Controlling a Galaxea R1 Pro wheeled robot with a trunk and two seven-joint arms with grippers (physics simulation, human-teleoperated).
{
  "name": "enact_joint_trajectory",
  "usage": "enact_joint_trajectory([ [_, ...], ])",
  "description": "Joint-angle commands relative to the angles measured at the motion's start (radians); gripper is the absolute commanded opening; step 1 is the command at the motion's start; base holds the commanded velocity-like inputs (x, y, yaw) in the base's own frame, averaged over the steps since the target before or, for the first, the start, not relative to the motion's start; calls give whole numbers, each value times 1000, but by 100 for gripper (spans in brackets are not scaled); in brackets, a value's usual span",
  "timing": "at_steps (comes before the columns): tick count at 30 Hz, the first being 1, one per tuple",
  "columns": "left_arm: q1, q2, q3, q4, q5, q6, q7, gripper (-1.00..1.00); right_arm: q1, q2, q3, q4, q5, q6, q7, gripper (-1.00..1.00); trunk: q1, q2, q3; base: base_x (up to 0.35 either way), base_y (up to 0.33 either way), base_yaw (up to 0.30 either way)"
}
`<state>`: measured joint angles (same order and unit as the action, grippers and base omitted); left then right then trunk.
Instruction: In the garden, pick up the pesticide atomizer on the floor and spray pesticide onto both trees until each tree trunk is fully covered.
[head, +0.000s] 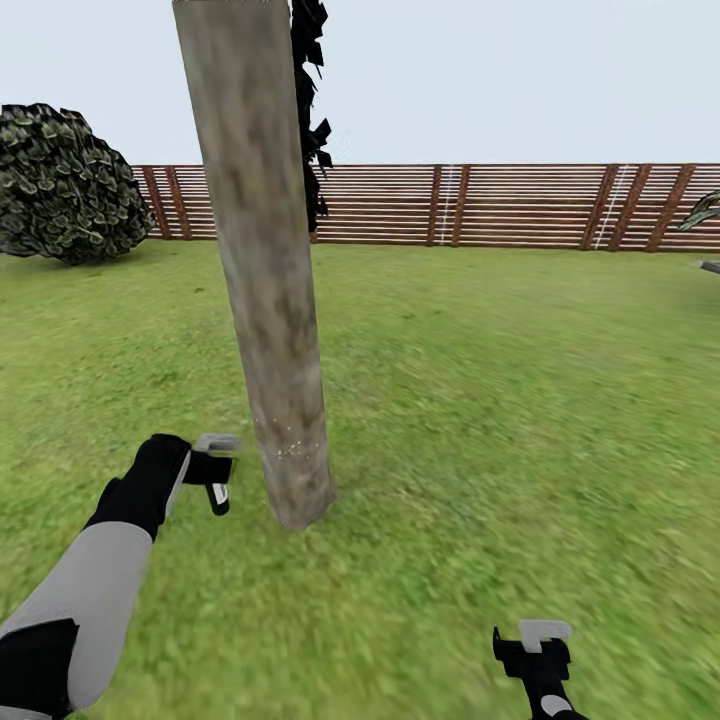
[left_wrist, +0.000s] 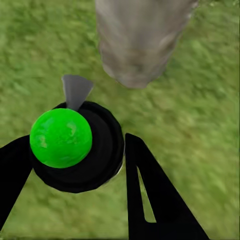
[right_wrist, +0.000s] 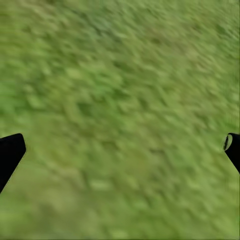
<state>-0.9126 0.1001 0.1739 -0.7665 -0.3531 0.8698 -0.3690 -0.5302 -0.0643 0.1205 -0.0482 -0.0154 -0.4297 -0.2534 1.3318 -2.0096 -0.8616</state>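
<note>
Pesticide atomizer, a black rounded bottle with a bright green top (left_wrist: 70, 145), sits pinched in the left gripper (head: 215, 470), grey nozzle aimed at the upright mottled grey-tan tree trunk (head: 268, 300) just ahead of that gripper, near its base. Right gripper (head: 540, 650) hangs spread over green lawn (right_wrist: 120, 100), farther from the trunk.

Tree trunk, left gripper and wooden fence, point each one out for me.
tree trunk (head: 268, 290): head view, middle of the bare column.
left gripper (head: 218, 470): head view, between its fingertips, beside the trunk's base.
wooden fence (head: 520, 205): head view, slats behind the lawn.
</note>
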Motion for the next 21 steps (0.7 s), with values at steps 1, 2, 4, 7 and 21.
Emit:
enact_joint_trajectory([
  [1,-3,7,2,-1,-6,4,-19,-100,-1,0,8,1,-1,-1,-6,100,0,0,-1,0,0,126],
  [2,-4,5,1,-1,-7,4,-28,-100,-1,0,8,1,-1,-1,-6,100,0,0,-1,0,0,65],
  [4,-9,-10,0,-17,-7,6,-36,-100,-1,-1,8,2,-1,-1,-6,100,0,0,-1,106,-87,16],
  [7,-21,-21,-1,-37,-7,23,-37,-100,2,-3,8,2,-1,-1,-6,100,0,0,-1,179,-181,3],
  [21,-26,-21,-1,-47,-7,40,-38,-100,7,-3,8,2,-1,-1,-6,100,0,0,-1,-46,-261,0],
])
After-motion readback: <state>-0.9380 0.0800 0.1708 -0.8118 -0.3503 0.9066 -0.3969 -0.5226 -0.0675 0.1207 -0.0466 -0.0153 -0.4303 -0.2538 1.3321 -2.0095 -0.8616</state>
